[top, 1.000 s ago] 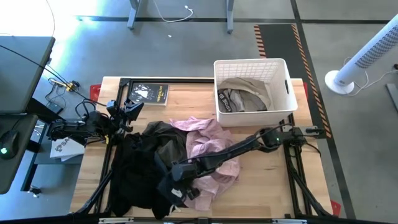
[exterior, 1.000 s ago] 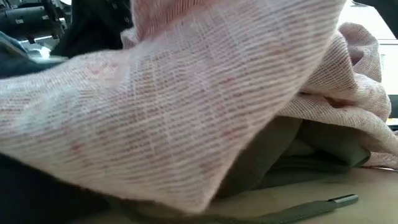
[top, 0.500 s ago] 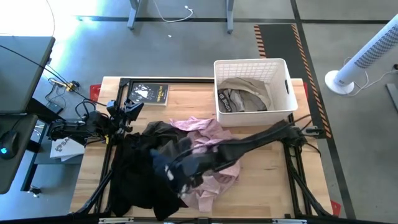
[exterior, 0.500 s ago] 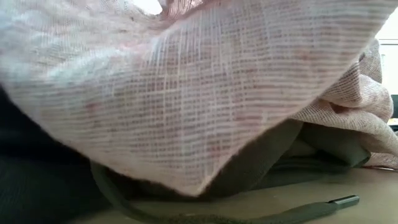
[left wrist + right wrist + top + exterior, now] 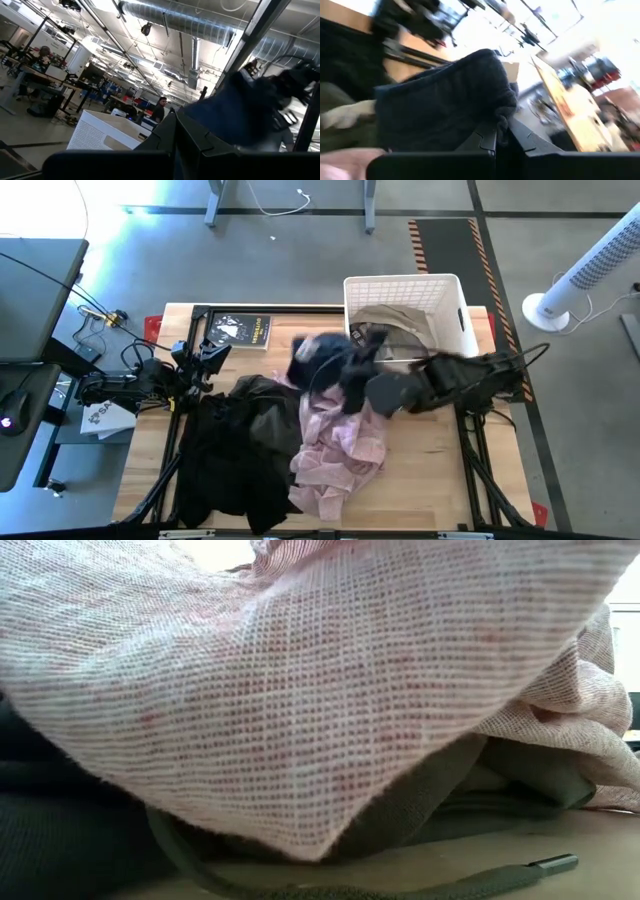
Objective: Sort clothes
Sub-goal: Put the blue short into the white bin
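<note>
My right gripper (image 5: 343, 370) is shut on a dark navy garment (image 5: 316, 350) and holds it in the air between the clothes pile and the white lattice basket (image 5: 456, 300). The garment also shows in the right wrist view (image 5: 440, 100). On the table lie a black garment (image 5: 222, 465), a dark olive one (image 5: 266, 408) and a pale pink one (image 5: 338, 445), heaped against each other. A beige-grey garment (image 5: 400, 328) lies in the basket. My left gripper (image 5: 207, 358) is shut and empty at the table's left edge. My right gripper pinches a bunched fold of the navy garment (image 5: 496, 116) between its two fingers. The garment is lifted clear of the pile and the table. It bulges out past the fingertips; how many layers are held I cannot tell.
A small dark booklet (image 5: 240, 330) lies at the far left of the table. In the low view the pink cloth (image 5: 300, 690) hangs close before the camera, over olive fabric and a drawstring end (image 5: 545, 862) on the table top. A white fan (image 5: 585, 275) stands on the floor to the right.
My right gripper has risen from the pile's near side and swung fast toward the table's far right, toward the basket. It has carried the navy garment up clear of the heap. The pink garment has stayed on the table and settled.
</note>
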`<state>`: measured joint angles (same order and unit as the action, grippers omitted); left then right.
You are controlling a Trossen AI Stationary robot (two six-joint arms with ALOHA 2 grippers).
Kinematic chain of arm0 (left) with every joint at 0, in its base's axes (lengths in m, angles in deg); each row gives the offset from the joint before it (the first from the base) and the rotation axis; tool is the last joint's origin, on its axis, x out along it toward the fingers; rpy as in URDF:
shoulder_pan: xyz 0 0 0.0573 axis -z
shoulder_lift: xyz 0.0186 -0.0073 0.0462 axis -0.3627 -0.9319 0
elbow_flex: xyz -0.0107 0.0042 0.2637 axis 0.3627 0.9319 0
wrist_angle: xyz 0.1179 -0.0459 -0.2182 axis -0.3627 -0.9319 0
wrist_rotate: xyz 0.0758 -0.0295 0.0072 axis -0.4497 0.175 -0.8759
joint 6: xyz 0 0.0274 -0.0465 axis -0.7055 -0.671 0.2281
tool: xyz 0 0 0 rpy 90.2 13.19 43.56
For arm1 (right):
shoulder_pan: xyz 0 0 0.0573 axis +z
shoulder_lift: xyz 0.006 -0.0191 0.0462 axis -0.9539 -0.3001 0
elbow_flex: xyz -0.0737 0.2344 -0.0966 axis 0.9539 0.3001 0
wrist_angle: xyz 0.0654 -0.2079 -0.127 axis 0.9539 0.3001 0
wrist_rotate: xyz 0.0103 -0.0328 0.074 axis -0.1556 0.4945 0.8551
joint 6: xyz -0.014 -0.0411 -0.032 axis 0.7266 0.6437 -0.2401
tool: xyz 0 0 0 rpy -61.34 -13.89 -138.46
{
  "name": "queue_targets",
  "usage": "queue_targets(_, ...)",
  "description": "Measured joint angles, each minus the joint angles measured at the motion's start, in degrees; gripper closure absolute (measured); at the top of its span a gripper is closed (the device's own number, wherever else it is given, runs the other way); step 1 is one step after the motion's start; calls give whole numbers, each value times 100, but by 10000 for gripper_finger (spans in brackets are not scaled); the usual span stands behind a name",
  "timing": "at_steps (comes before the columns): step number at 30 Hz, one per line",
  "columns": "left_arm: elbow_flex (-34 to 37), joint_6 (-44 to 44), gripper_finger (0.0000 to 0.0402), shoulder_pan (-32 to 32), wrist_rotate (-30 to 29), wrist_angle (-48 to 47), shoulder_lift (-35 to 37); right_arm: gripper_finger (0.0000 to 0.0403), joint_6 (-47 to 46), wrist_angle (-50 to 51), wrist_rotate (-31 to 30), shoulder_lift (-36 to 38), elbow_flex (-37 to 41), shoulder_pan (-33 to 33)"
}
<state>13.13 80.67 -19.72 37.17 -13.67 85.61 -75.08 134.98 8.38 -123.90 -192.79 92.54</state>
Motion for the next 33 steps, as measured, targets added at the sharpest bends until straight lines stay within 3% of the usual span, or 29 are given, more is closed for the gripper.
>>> queue_targets(9, 0, 0, 394, 1, -1, -3, 0, 402, -1931, 2827, -334, 579, 3, -1256)
queue_targets(11, 0, 0, 394, 0, -3, -3, 0, 402, -2181, 3035, -345, 666, 66, -1573)
queue_targets(15, 0, 0, 394, 2, -3, -5, 0, 402, -1704, 2452, -238, 1176, 830, -2128)
queue_targets(20, 0, -2, 394, 2, -3, -8, 0, 402, -1682, 1747, 263, 2031, 2492, -2910)
queue_targets(26, 0, -2, 394, 2, -4, -14, 0, 402, -1213, -544, 1457, 3114, 4758, -3655)
queue_targets(33, 0, -4, 394, 2, -18, -20, 0, 401, -1316, -2867, 2815, 3562, 6755, -4562)
